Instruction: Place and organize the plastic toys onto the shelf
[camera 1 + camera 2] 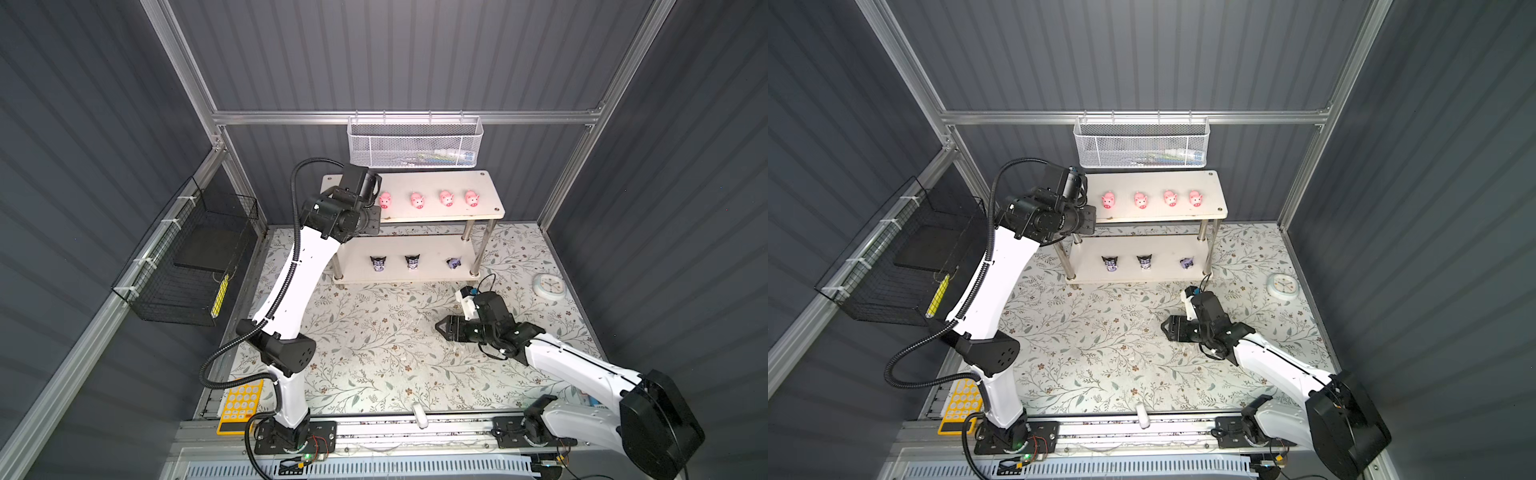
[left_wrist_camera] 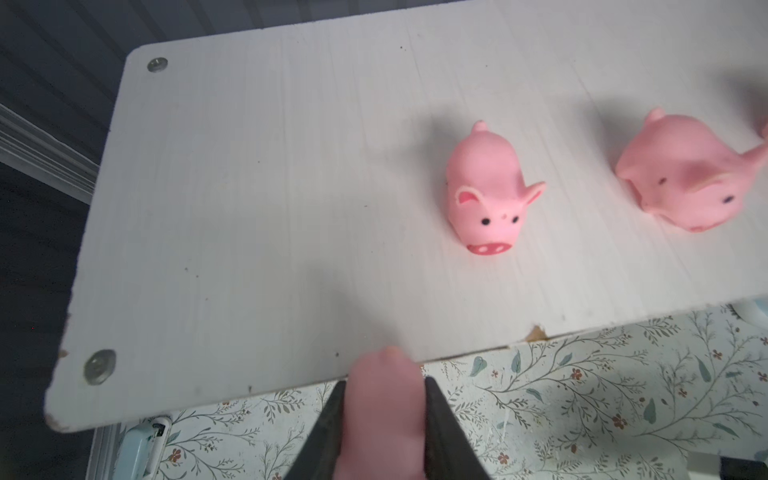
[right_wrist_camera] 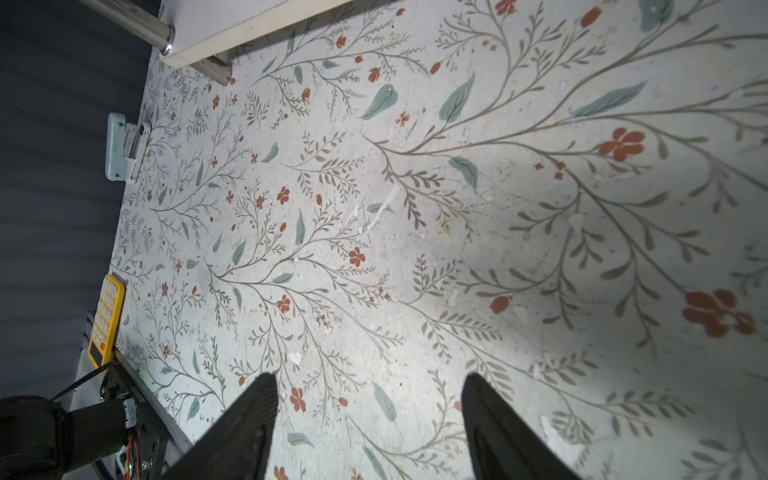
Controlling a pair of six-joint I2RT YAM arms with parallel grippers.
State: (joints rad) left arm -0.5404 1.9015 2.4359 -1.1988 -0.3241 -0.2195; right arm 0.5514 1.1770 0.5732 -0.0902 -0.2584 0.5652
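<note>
Four pigs top the shelf on the floral bench. The left jaws pinch a fifth pig; the right jaws stand spread.

Two white-shelled arms, black joint housings, ribbed black cable conduit, black hands with wedge-shaped fingers

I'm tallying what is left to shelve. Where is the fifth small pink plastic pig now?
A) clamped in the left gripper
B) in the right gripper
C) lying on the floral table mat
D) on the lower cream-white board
A: in the left wrist view the small pink plastic pig is clamped in the left gripper at the edge of the cream-white top board; the right gripper is open and empty.
</note>
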